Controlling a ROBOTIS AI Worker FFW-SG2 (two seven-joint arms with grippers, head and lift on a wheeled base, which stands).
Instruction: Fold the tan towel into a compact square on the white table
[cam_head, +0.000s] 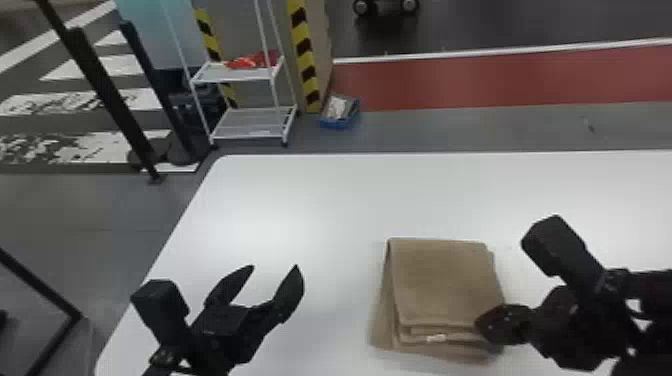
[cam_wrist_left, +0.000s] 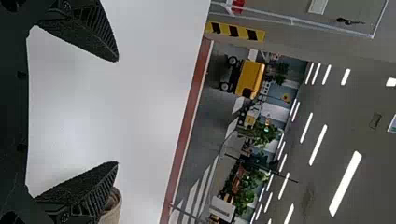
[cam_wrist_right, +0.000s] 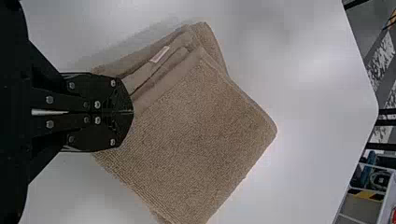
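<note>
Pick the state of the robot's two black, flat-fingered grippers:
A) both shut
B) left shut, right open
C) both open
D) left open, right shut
D: the left gripper has its fingers spread wide apart, while the right gripper has its fingers together over an edge of the folded tan towel.

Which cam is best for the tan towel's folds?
Right wrist view: towel is close, its stacked layers and pale tag clear, though the right gripper covers part. Head view gives the overall folded shape, smaller, that gripper over a corner. Left wrist view: a small piece beyond a finger.
</note>
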